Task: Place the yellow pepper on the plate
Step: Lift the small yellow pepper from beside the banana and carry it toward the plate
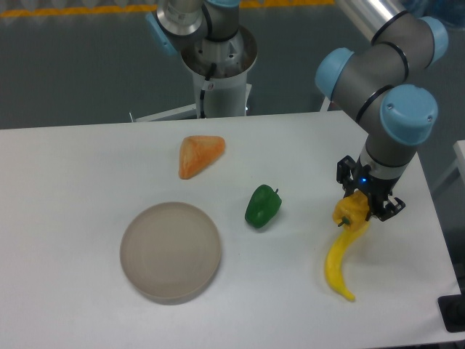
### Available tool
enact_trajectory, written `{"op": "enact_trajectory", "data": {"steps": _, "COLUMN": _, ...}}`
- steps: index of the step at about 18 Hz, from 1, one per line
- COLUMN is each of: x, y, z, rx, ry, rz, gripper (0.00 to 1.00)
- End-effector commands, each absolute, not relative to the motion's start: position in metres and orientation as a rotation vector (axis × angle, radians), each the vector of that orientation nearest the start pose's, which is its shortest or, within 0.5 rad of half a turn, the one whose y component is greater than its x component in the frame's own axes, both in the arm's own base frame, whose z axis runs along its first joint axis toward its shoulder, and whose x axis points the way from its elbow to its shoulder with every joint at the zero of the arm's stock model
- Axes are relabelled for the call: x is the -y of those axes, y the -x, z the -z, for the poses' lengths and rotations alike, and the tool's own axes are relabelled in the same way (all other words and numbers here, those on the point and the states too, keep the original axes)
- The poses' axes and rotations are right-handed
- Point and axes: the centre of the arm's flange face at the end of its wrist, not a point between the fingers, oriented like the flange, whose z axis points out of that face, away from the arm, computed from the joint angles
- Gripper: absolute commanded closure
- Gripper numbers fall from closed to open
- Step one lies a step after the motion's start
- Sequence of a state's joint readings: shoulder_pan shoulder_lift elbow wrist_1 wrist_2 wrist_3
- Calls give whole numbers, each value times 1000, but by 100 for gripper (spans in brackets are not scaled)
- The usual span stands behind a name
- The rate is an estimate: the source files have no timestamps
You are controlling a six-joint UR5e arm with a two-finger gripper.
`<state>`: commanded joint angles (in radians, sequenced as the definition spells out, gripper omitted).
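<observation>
**Desk:** Where does the yellow pepper (pixel 349 211) sit in this shot?

**Photographer:** Right of centre, at the tip of the UR5e arm. The gripper (pixel 361 206) is down over it, dark fingers on either side of its yellow-orange body, closed against it as far as the view shows. The pepper is lifted clear of the white table (pixel 73 167). A banana (pixel 340 260) curves away directly below it toward the lower right, its upper end overlapped by the pepper in the view; whether the two touch, I cannot tell.

**Desk:** And the plate (pixel 170 251)?

**Photographer:** Lower left of centre, well apart from the arm, nothing on it. A green pepper (pixel 262 206) lies between the two, and an orange wedge (pixel 199 155) sits above the plate, toward the upper middle.

**Desk:** How will the pepper handle?

**Photographer:** It looks like a small, light thing with a smooth, glossy skin, so probably slippery, and likely firm enough to take a squeeze. The ribbed lobes are the best hold: fingers across the widest part of the body, seated in the grooves, not on the stem. Gripped off-centre, it could twist out on the way across.
</observation>
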<state>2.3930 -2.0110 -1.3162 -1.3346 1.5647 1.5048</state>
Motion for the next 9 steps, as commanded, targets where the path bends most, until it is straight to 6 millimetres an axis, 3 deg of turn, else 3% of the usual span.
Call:
{"op": "enact_trajectory", "data": {"steps": 3, "x": -566, "y": 400, "z": -381, "rx": -958, "ry": 2949, "rz": -79, "gripper": 80}}
{"op": "enact_trajectory", "data": {"steps": 4, "x": -583, "y": 382, "z": -382, "rx": -942, "ry": 2945, "rz": -81, "gripper": 80}}
{"op": "enact_trajectory", "data": {"steps": 9, "x": -612, "y": 330, "z": -382, "rx": -831, "ry": 2937, "rz": -29, "gripper": 80}}
